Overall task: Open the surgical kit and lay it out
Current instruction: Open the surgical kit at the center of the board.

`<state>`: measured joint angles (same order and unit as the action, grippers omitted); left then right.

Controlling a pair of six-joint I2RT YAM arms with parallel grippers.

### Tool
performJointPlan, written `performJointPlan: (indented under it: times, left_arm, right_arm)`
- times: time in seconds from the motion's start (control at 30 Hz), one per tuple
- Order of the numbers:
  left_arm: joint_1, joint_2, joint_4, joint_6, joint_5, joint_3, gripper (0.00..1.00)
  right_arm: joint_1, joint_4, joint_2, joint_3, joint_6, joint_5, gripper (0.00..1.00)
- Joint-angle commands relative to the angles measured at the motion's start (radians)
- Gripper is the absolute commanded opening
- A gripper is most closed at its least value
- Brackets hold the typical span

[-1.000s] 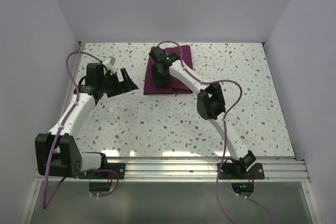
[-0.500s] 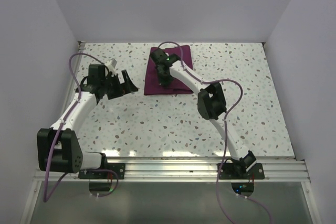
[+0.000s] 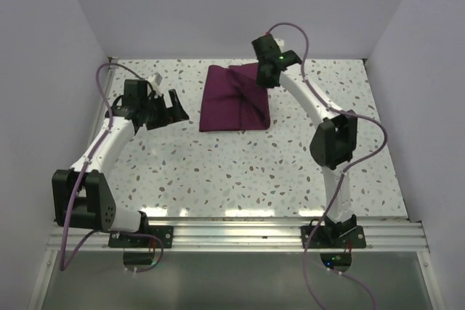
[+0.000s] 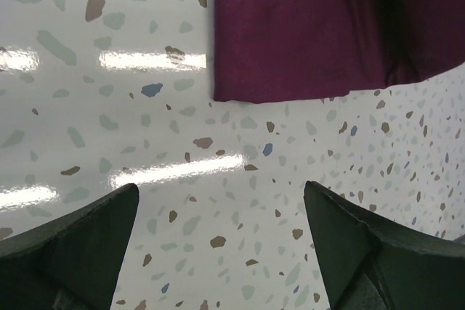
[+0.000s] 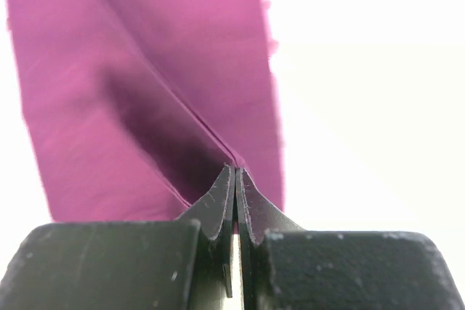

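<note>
The dark purple cloth wrap (image 3: 234, 101) lies folded at the back middle of the table. My right gripper (image 3: 264, 75) is shut on a fold of the wrap (image 5: 182, 92) at its far right corner and holds that flap lifted and stretched. In the right wrist view the fingertips (image 5: 237, 179) pinch the cloth edge. My left gripper (image 3: 174, 110) is open and empty, low over the table left of the wrap; the wrap's near left corner shows in the left wrist view (image 4: 312, 34). The steel tray and the instruments are hidden.
The speckled white table (image 3: 240, 172) is walled on the left, back and right. The metal rail (image 3: 240, 226) with both arm bases runs along the near edge.
My right gripper has moved from over the wrap's middle up and to the back right, pulling a flap of cloth with it. The left gripper has shifted slightly.
</note>
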<state>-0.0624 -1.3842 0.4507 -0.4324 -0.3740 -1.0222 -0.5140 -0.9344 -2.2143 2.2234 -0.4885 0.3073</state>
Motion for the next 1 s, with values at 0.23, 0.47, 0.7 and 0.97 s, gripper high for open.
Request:
performJointPlan:
  times: [0.23,0.47,0.7,0.97]
  left_arm:
    - [-0.215,-0.157,0.194,0.126,0.397,-0.357,1.0]
    - [-0.24,-0.346,0.068,-0.057,0.167,-0.328,1.0]
    - [-0.437,-0.563,0.184,0.021,0.426,-0.657,1.0]
    - [-0.605,-0.759,0.285,0.05,0.54,-0.851,0.75]
  right_arm:
    - [0.241,0.019,0.22,-0.398,-0.104,0.257,0.0]
    - [0.334,0.006,0.187,-0.472,-0.098,0.254,0.33]
    - [0.37,-0.063,0.202,-0.412,-0.082,0.325,0.98]
    - [0.374,-0.086,0.257,-0.401,-0.067,0.276,0.98]
